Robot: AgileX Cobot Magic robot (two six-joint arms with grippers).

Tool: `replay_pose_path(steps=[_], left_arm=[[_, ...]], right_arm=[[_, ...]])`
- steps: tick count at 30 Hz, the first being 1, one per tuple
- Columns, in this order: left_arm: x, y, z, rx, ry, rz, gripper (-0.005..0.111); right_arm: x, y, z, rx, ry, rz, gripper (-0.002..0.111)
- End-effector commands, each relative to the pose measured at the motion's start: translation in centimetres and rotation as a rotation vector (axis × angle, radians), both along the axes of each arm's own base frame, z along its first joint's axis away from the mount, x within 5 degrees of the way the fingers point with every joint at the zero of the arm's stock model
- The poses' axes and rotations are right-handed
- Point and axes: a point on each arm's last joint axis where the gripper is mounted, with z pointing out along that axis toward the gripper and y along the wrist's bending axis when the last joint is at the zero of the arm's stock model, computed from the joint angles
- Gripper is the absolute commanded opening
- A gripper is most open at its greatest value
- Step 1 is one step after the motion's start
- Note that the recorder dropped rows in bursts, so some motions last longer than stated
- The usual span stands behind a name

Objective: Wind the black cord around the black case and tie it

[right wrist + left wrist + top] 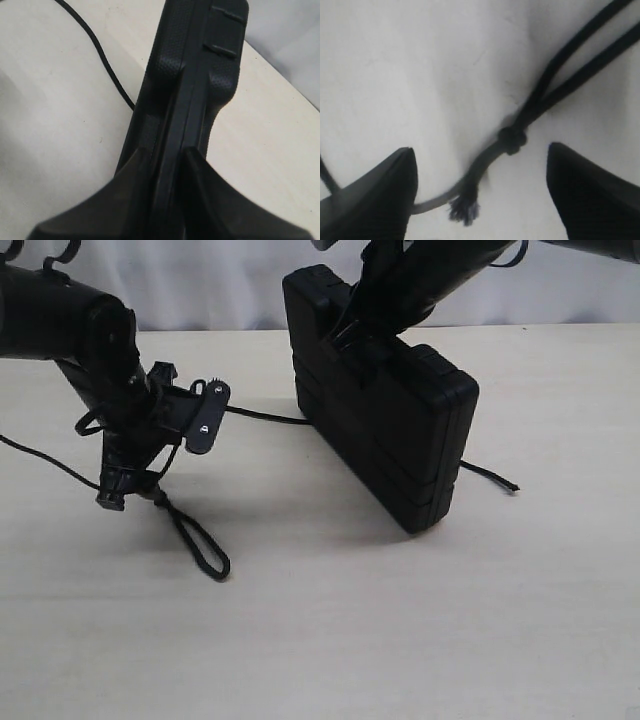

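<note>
Cord [511, 140] lies between spread left fingers [377, 197]; right fingers [122, 202] clamp case [192, 60].

The black case [390, 430] is a flat, ribbed plastic box. It stands up on one narrow side near the far edge of the worktop [400, 640], leaning slightly. The black cord [265, 416] is thin and braided and lies slack on the worktop. It runs from the left to the case's base, and one end [505, 483] shows to the case's right. Its long narrow loop [222, 568] lies left of the case and is closed by a small knot [511, 140] with a frayed tip [465, 209] just beyond.
</note>
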Motion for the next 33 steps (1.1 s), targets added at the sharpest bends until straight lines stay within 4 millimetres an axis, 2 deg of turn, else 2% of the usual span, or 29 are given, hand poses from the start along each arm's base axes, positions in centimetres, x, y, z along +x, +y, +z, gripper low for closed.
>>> replay_pose_path(steps=[1,9,11,14,17,18,23,27,31,33], left_arm=[[-0.5,0.3,-1.8,0.066,0.119,-0.044,0.068],[0.2,-0.1,-4.3,0.054,0.098,-0.053,0.067],[0.2,0.3,-4.7,0.101,0.111,-0.085,0.063],[-0.2,0.9,-4.9,0.177,0.165,-0.115,0.043],[-0.7,1.3,-4.8,0.21,0.228,-0.108,0.018],[-1.1,1.1,-4.9,0.188,0.266,-0.065,0.002],[-1.4,-0.8,-4.9,-0.051,0.298,0.201,0.0],[0.3,-1.7,-2.6,-0.239,0.101,0.479,0.0],[1.0,-2.6,1.9,-0.485,-0.028,0.597,0.0],[1.0,-3.0,3.4,-0.582,-0.042,0.656,0.0]], right_arm=[[-2.2,-0.9,-6.6,-0.163,0.441,-0.062,0.004],[-2.2,-0.9,-6.6,-0.163,0.441,-0.062,0.004],[-2.2,-0.9,-6.6,-0.163,0.441,-0.062,0.004],[-2.2,-0.9,-6.6,-0.162,0.439,-0.062,0.004],[-2.2,-0.9,-6.6,-0.162,0.439,-0.062,0.004],[-2.2,-0.9,-6.6,-0.162,0.439,-0.062,0.004],[-2.2,-0.9,-6.6,-0.162,0.439,-0.062,0.004],[-2.2,-0.9,-6.6,-0.163,0.441,-0.062,0.004],[-2.2,-0.9,-6.6,-0.163,0.441,-0.062,0.004],[-2.2,-0.9,-6.6,-0.163,0.441,-0.062,0.004]])
